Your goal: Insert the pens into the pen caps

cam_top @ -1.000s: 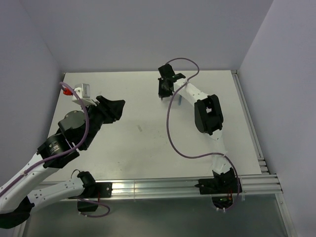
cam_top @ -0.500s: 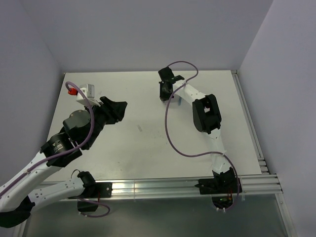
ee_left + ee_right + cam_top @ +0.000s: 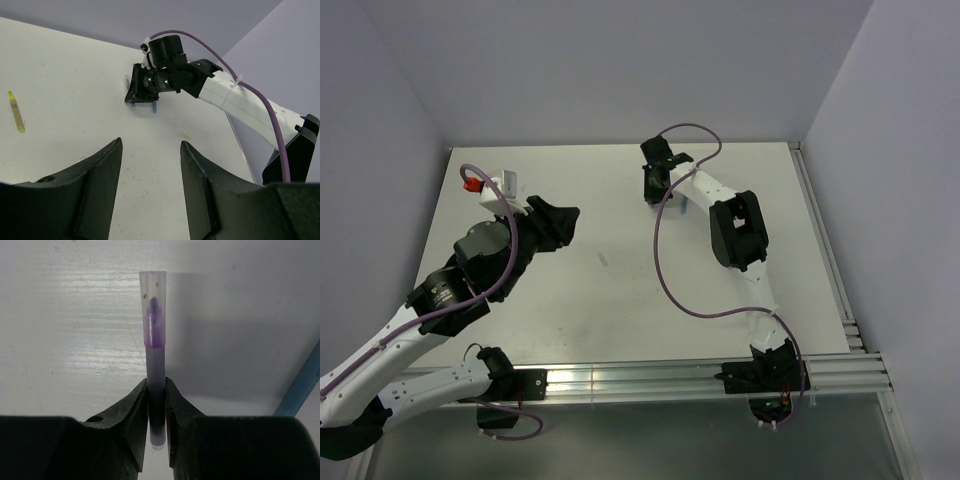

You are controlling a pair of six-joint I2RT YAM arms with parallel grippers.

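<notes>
My right gripper [image 3: 156, 383] is shut on the grey-purple pen [image 3: 155, 360]. The pen's purple tip sits inside a clear pen cap [image 3: 153, 295], just above the white table. The blue pen [image 3: 300, 385] lies beside it on the right. In the top view the right gripper [image 3: 653, 186] points down at the far middle of the table, with the blue pen [image 3: 686, 206] next to it. My left gripper [image 3: 150, 146] is open and empty, held above the table, also seen in the top view [image 3: 560, 224]. The yellow pen [image 3: 16, 111] lies on the table, left in the left wrist view. The other caps do not show clearly.
The right arm [image 3: 235, 97] and its purple cable [image 3: 665, 270] stretch across the table's right half. A faint yellowish speck [image 3: 187, 136] lies on the table. Grey walls close in the back and sides. A metal rail [image 3: 650, 380] runs along the near edge.
My left arm has shifted very slightly right. My right gripper has barely moved and keeps hold of the grey-purple pen.
</notes>
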